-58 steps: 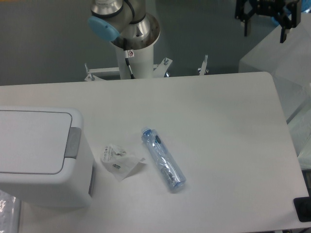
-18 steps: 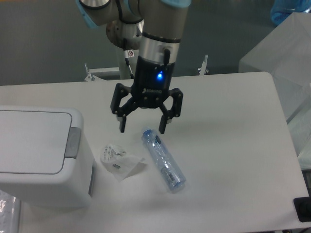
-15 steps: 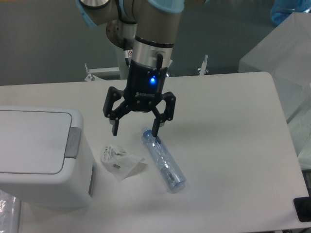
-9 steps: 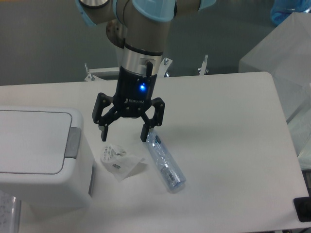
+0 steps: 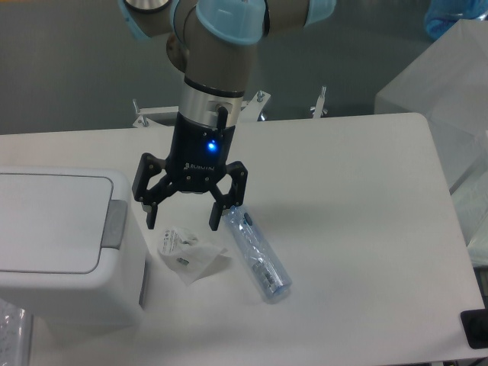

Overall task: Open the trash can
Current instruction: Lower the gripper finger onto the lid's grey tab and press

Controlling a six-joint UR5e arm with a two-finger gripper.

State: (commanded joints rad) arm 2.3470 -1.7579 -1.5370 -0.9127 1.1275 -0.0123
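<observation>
The trash can (image 5: 61, 244) is a large white boxy bin at the left edge of the table, its flat lid (image 5: 49, 221) down and a grey push-button (image 5: 116, 223) on its right rim. My gripper (image 5: 182, 222) hangs open just right of the button, its fingers spread wide with nothing between them. It hovers above a crumpled clear wrapper (image 5: 187, 254). The left fingertip (image 5: 150, 219) is a short way from the button without touching it.
A clear plastic bottle with a blue cap (image 5: 256, 250) lies on the white table (image 5: 351, 198), just right of the gripper. Translucent plastic-covered boxes (image 5: 450, 91) stand beyond the table's right edge. A dark object (image 5: 476, 328) sits at the bottom right corner.
The arm swung in from the upper right and has kept moving left and slightly down over the table, from above the bottle toward the bin's button. The gripper stayed open.
</observation>
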